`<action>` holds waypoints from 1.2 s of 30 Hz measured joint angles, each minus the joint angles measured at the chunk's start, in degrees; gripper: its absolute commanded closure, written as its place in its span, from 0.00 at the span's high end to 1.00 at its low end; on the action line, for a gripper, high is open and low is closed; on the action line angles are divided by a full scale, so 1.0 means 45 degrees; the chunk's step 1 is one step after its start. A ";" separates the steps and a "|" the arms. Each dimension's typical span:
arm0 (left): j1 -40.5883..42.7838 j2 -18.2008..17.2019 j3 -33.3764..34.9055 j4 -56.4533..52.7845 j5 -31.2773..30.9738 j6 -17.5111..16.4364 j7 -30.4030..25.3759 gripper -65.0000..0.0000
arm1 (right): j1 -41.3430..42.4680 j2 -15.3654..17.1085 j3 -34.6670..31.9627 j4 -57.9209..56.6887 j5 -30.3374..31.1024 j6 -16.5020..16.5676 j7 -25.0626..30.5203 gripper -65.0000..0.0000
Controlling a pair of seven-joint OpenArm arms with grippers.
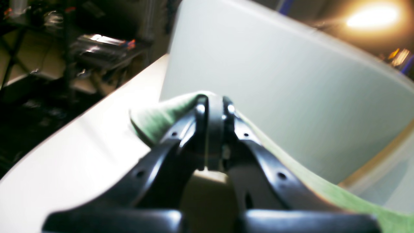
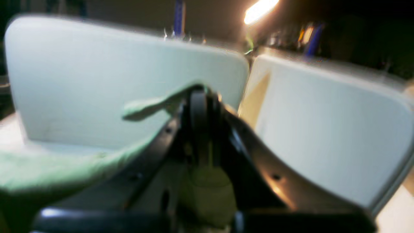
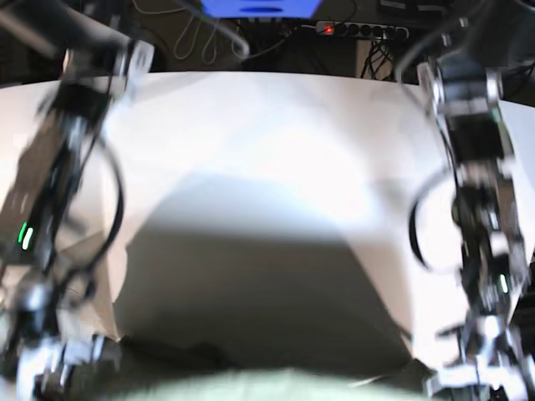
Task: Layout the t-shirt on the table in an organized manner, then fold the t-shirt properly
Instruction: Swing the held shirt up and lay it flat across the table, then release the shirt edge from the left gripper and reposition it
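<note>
While both pincers are clamped on green cloth, nothing of the laying-out looks done yet. In the left wrist view the left pincer (image 1: 214, 100) has its black jaws pressed together at mid-frame, a fold of the t-shirt (image 1: 155, 119) pinched between the tips, the fabric trailing off toward the lower right corner. In the right wrist view the right pincer (image 2: 199, 94) is likewise closed on cloth at centre frame, with a loose flap sticking out to the left and more fabric sagging into the lower left.

From the base view the shirt shows only as a blurred green band along the bottom edge, hanging between the two arms above the white worktop (image 3: 276, 125), which carries its broad shadow at mid-frame. By my reading the garment is held aloft; spreading it flat and every fold remain. Both arms reach down along the left and right frame edges, blurred.
</note>
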 measured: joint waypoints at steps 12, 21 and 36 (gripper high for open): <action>0.6562 0.0053 -0.1350 0.0495 -0.2637 0.0092 0.0141 0.00 | -0.8592 -0.1098 -0.0019 -0.0209 0.0685 -0.0005 0.5323 0.00; 0.8490 0.0068 -0.2900 0.0452 -0.2676 -0.0019 0.0257 0.00 | -1.1021 -0.1336 -0.0019 -0.2239 0.0641 -0.0019 0.7354 0.00; 0.9617 0.0102 -0.3925 0.0476 -0.2676 -0.0097 0.0243 0.00 | -1.2016 -0.1307 -0.0010 -0.3497 0.0641 -0.0019 0.9054 0.00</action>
